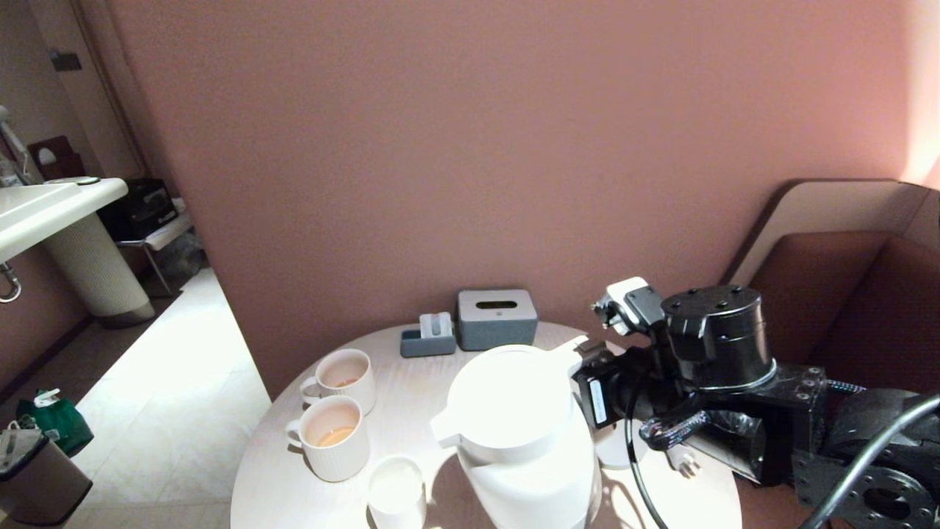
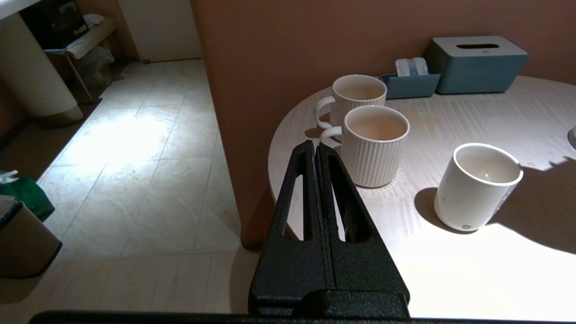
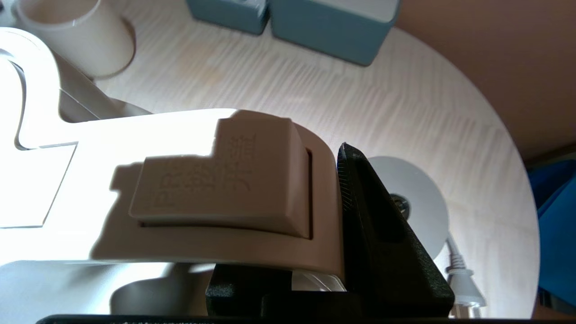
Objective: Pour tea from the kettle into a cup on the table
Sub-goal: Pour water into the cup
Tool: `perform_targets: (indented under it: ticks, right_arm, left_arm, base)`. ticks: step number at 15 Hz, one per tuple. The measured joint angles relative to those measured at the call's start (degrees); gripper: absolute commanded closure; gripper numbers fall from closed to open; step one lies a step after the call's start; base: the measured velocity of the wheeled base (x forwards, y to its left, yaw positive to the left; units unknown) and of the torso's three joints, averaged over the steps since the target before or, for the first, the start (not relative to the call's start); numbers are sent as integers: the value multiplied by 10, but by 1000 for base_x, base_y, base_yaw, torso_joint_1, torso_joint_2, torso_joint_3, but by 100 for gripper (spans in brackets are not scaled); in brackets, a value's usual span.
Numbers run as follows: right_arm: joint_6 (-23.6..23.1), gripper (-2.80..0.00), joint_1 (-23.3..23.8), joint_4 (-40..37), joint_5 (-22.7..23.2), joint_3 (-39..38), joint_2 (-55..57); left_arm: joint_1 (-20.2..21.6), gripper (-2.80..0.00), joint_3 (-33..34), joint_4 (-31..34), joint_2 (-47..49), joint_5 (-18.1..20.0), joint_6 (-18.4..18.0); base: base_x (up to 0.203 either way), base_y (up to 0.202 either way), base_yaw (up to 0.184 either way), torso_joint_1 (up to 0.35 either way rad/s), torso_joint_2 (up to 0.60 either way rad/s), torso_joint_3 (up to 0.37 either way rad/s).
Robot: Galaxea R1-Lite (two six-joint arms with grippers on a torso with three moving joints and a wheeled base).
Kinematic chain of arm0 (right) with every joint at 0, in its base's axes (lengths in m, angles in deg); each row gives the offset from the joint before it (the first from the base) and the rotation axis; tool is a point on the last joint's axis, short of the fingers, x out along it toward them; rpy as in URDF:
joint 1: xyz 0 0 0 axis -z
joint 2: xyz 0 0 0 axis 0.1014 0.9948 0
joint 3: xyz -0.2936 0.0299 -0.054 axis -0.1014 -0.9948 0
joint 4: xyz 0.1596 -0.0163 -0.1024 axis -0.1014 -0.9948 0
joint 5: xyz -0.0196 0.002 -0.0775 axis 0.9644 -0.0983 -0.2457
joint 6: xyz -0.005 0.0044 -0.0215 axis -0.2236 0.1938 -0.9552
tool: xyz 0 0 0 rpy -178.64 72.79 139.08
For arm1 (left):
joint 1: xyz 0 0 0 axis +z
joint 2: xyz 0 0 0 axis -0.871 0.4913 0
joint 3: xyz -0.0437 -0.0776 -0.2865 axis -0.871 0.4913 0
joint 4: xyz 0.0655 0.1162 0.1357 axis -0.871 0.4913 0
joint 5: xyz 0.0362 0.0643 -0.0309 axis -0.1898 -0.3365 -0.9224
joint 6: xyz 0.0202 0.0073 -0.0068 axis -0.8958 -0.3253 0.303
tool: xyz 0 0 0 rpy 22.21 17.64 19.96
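The white kettle (image 1: 514, 422) is lifted off its round base (image 1: 615, 444) and hangs over the table (image 1: 411, 397). My right gripper (image 1: 591, 367) is shut on its loop handle (image 3: 225, 180), and one black finger (image 3: 378, 225) presses against the handle's side. The spout (image 1: 446, 427) points toward the small smooth cup (image 1: 396, 488) near the front edge, just above and beside it. No stream shows. The cup (image 2: 477, 186) looks pale inside. My left gripper (image 2: 315, 148) is shut on nothing, off the table's left edge.
Two ribbed mugs (image 1: 334, 437) (image 1: 341, 378) stand left of the kettle, and the nearer one holds orange-brown tea (image 1: 336, 435). A grey-blue tissue box (image 1: 497, 318) and small holder (image 1: 428, 338) sit at the back. The plug (image 1: 683, 459) lies by the base. A brown seat stands at the right.
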Motion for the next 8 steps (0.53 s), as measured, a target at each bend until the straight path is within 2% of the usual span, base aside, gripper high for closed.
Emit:
perform_targets:
  ticks: [8]
  right_arm:
    - [-8,0,-32,28,-52,12,78]
  left_arm:
    - [0,0,0,0,0,0,0]
  base:
    - [0,0,0,0,0,0]
